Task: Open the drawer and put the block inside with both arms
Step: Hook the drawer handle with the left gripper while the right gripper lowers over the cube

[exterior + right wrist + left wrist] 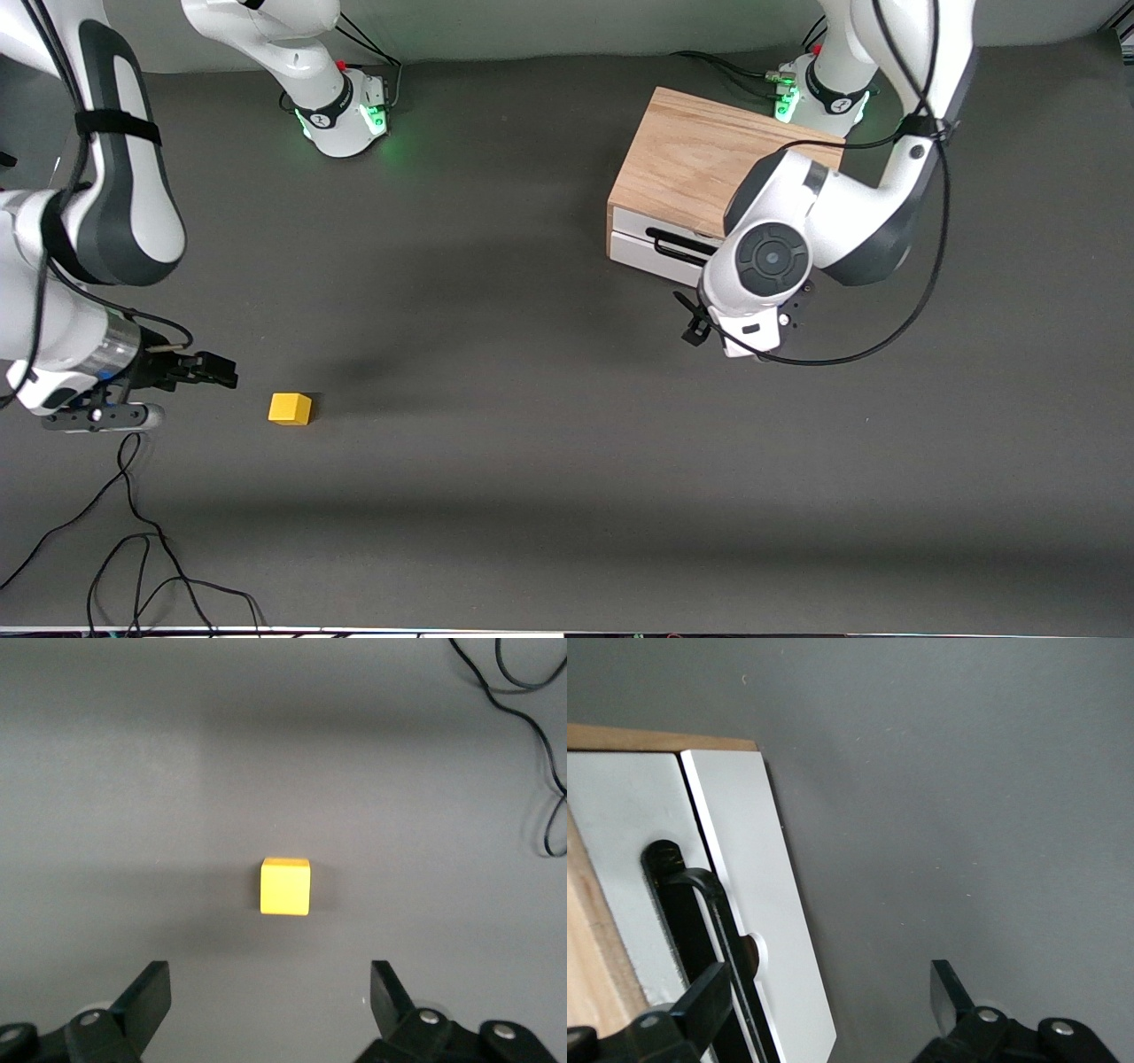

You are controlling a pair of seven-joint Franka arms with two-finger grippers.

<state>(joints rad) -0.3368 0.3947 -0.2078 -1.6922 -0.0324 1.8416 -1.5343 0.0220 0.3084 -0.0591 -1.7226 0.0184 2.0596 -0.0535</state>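
My left gripper [824, 1010] is wide by the drawer [757, 904] handle [700, 904]; I grab it next; my right gripper [270, 992], wide, faces the block [284, 887].

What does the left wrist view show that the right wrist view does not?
Only the left wrist view shows the drawer, shut in its wooden box, with the black bar handle close to one finger of the open left gripper.

Only the right wrist view shows the yellow block, resting free on the table ahead of the open right gripper, plus a loose black cable.

Both share the dark grey table and a pair of spread black fingers holding nothing.
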